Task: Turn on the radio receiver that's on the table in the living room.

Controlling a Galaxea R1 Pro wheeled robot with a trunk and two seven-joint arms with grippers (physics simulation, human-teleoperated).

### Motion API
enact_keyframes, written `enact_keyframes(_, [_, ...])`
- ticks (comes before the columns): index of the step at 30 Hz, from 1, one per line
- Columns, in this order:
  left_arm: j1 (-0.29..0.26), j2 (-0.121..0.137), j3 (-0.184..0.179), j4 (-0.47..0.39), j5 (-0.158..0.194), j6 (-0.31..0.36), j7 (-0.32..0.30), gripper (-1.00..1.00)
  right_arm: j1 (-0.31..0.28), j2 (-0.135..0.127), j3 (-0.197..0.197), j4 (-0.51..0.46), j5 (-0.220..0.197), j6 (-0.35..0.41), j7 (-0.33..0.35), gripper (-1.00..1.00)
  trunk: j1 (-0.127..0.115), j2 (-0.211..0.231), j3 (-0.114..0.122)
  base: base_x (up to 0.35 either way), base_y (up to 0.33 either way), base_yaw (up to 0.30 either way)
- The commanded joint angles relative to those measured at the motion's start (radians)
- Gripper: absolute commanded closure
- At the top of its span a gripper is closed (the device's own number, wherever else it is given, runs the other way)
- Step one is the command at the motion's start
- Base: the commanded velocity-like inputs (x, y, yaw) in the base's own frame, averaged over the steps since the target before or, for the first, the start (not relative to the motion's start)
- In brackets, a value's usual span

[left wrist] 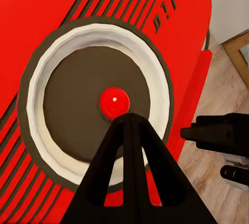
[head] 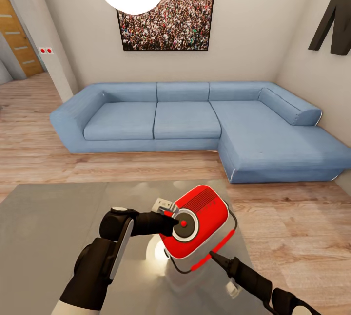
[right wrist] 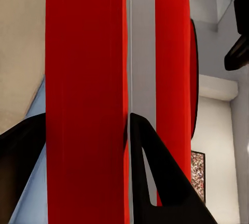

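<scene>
A: Above the near right part of the grey table point(head: 58, 227), the red radio receiver point(head: 200, 225) is seen lifted and tilted, its dial face turned toward the robot and to the left. Behind it, a blue sofa point(head: 195, 120) is set against the wall.

B: How is it held?

A: It is clamped by the right gripper point(head: 213, 255) at its red carrying handle. In the right wrist view the red handle point(right wrist: 85, 99) is seen between the two dark fingers point(right wrist: 155, 182), which are closed on it.

B: And the left gripper?

A: The left gripper point(head: 170, 221) is brought in from the left, directly in front of the dial point(head: 184, 224). Its fingers are seen pressed together into one point in the left wrist view.

B: Which relation matters most?

A: The tip point(left wrist: 127, 117) is placed just below the small red button point(left wrist: 114, 103) at the dial's centre, seemingly touching its edge. A short push straight along the fingers is judged to be what is needed.

B: What is added by the wrist views?

A: The button alignment is shown by the left one; the grip is shown by the right.
</scene>
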Motion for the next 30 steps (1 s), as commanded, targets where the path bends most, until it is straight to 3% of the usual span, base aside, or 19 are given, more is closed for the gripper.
enact_keyframes(1, [0.0, 0.0, -0.001, 0.0, 0.0, 0.0, 0.0, 1.0, 0.0, -0.001, -0.001, -0.003, -0.005, -0.006, 0.002, 1.0, 0.0, 0.0, 0.0, 0.0, 0.0, 0.0])
enact_keyframes(6, [0.0, -0.002, -0.002, 0.0, -0.002, 0.0, 0.001, 1.0, 0.0, -0.004, 0.0, -0.002, -0.001, -0.006, 0.007, 1.0, 0.0, 0.0, 0.0, 0.0, 0.0, 0.0])
enact_keyframes(12, [0.0, -0.017, -0.002, -0.003, -0.036, 0.0, 0.002, 1.0, 0.0, -0.004, 0.0, -0.005, -0.007, -0.006, 0.035, 1.0, 0.0, 0.0, 0.0, 0.0, 0.0, 0.0])
enact_keyframes(23, [-0.003, -0.027, -0.003, 0.001, -0.039, -0.002, 0.02, 1.0, 0.0, 0.002, 0.0, -0.005, -0.007, -0.006, 0.043, 1.0, 0.0, 0.0, 0.0, 0.0, 0.0, 0.0])
enact_keyframes(30, [-0.09, -0.027, -0.002, 0.098, -0.029, -0.009, 0.074, 1.0, 0.0, 0.006, -0.003, -0.005, -0.009, -0.006, 0.051, 1.0, 0.0, 0.0, 0.0, 0.0, 0.0, 0.0])
